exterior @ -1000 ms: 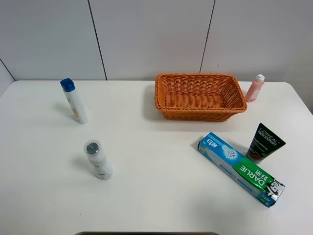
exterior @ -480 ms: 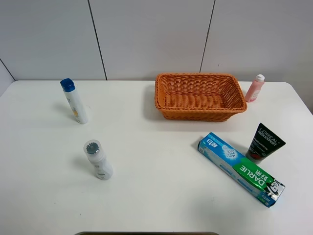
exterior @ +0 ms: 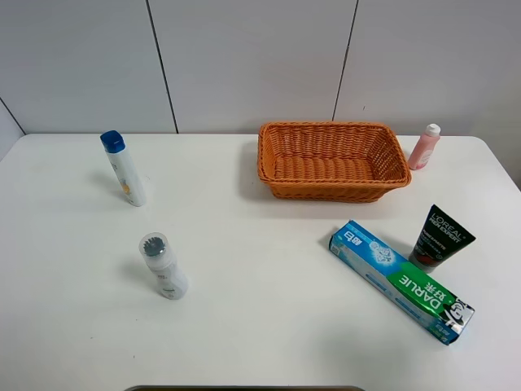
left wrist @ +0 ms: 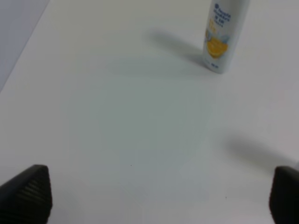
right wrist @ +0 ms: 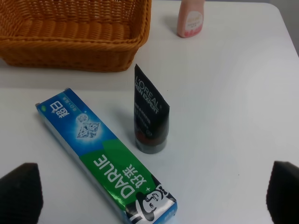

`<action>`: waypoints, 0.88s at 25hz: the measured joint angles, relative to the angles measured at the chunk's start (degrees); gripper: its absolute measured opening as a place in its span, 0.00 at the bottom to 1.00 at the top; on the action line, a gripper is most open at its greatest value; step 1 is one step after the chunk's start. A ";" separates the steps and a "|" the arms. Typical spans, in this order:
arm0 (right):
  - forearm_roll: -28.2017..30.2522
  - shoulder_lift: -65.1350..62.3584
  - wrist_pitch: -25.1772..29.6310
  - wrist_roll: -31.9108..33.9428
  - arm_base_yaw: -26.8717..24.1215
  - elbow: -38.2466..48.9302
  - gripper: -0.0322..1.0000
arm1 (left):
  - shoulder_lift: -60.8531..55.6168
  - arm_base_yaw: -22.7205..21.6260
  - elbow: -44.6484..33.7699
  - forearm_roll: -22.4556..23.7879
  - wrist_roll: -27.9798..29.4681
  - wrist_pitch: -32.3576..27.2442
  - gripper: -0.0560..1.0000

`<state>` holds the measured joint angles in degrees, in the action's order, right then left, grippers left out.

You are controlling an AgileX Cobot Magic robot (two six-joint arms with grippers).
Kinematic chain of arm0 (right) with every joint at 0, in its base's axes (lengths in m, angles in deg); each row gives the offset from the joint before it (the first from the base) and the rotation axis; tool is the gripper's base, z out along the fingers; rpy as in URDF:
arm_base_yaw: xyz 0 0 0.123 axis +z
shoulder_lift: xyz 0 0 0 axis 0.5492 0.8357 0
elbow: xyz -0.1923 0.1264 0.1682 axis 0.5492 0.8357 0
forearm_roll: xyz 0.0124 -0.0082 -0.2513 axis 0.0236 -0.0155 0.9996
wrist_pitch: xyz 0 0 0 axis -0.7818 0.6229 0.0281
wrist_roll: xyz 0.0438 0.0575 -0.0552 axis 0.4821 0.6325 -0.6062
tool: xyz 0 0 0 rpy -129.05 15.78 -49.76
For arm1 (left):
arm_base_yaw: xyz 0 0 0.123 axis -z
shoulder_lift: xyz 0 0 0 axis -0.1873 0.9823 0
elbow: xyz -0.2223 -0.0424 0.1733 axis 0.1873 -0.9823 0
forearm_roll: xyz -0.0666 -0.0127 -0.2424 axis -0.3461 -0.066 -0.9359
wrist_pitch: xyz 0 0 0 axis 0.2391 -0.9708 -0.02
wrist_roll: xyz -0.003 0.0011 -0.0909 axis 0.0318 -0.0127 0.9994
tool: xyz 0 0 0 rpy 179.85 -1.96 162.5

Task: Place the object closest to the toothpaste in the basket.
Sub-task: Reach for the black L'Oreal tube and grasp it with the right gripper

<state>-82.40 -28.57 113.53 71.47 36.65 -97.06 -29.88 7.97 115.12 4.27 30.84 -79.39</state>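
The blue-green toothpaste box (exterior: 400,280) lies flat at the table's right front; it also shows in the right wrist view (right wrist: 105,161). A black L'Oreal tube (exterior: 440,237) stands on its cap right beside it, also in the right wrist view (right wrist: 149,118). The orange wicker basket (exterior: 332,184) sits empty at the back centre, its wall in the right wrist view (right wrist: 74,53). Neither gripper shows in the high view. My right gripper (right wrist: 152,198) is open above the table near the tube and box. My left gripper (left wrist: 159,196) is open over bare table.
A pink bottle (exterior: 423,147) stands right of the basket, also in the right wrist view (right wrist: 191,17). A white bottle with blue cap (exterior: 124,169) stands at the back left, also in the left wrist view (left wrist: 224,35). A white grey-capped bottle (exterior: 163,265) stands at the front left.
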 joint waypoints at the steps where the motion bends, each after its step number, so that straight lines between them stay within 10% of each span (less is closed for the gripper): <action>1: 0.00 0.00 0.00 0.00 0.00 0.00 0.99 | 0.00 0.00 0.00 0.00 0.00 0.00 0.94; 22: 1.98 31.35 -1.60 -0.33 0.00 -11.76 0.99 | 0.00 0.00 0.00 0.00 0.00 0.00 0.94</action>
<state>-80.42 2.77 111.92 71.14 36.65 -108.83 -29.88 7.97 115.12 4.27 30.84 -79.39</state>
